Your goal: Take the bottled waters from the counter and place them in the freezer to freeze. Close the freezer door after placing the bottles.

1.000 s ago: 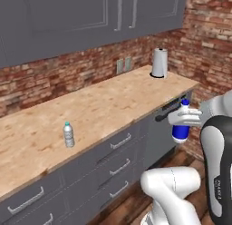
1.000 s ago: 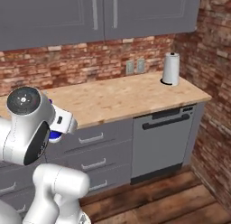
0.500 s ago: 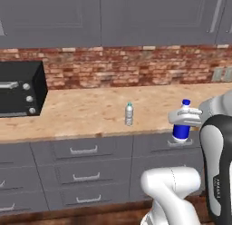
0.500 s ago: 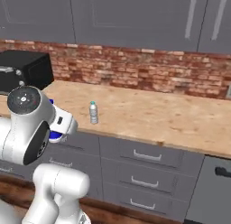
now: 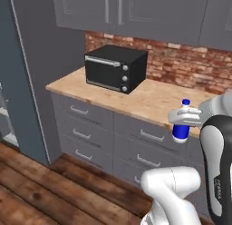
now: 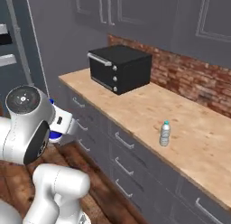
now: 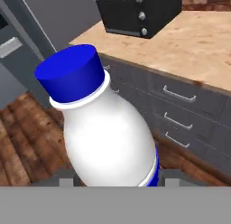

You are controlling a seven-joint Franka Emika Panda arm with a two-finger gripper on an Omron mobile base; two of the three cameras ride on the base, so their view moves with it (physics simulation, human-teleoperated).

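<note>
Pincer [image 5: 181,122] is clamped on the blue-label bottle [image 5: 181,124], gripping approx mid-body, upright, carried out in front of the bench [image 5: 136,99] edge over the wood floor [image 5: 41,183]. In the hand view the bottle [image 7: 106,137] sits right against the camera: blue cap up, white shoulder, blue band low on the body. Finger pads are hidden behind it, so exact contact pts can't be read.

Handling, as judgement: small, smooth plastic, rigid enough for a firm squeeze but round and slick, so it could twist or slide if squeezed near the tapered shoulder. Mid-body on the label is the sensible hold; avoid the neck. Full of water it would carry some weight for its size, prob. fine for this grip. Not fragile; a drop would roll it away.

Second bottle [image 6: 165,133], clear w/ teal cap, stands upright on the bench, well apart from the pincer, on the far side from the freezer. Ribbed wall should give better purchase but may flex; take it mid-body too.

Containers: freezer [image 6: 9,51] lies beyond the pincer, past the bench end; pale shelf edges show, contents can't be made out. Black toaster oven [image 5: 115,67] sits on the bench between, door shut. Bench drawers all shut.
</note>
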